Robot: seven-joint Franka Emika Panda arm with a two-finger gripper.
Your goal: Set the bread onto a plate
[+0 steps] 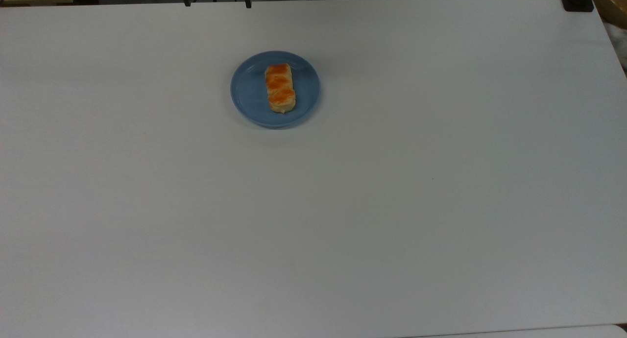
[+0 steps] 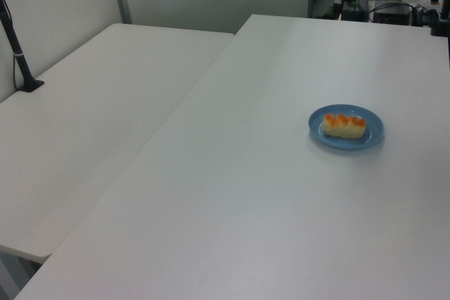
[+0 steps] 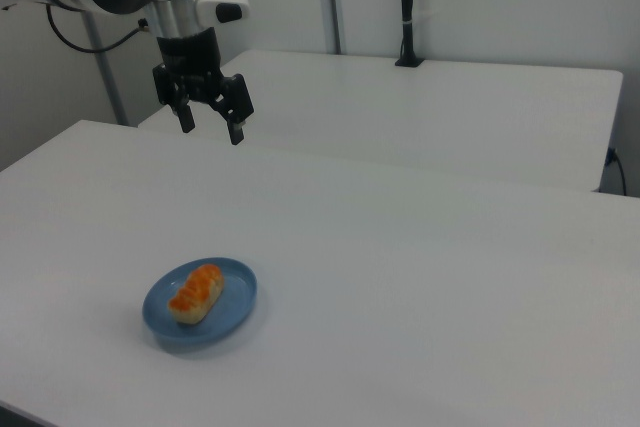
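- The desk (image 1: 392,205) is white and carries the plate (image 1: 252,95) near its far edge in the top view.
- The gripper (image 3: 211,125) hangs high, wide and empty, well apart from the plate.
- The bread (image 1: 279,87) lies inside the plate's rim, below the gripper, long axis running toward and away in the top view; placement looks done.

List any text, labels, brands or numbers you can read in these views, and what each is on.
None can be read: the bread, the plate, the table and the gripper carry no legible words, numbers or signs in any view.
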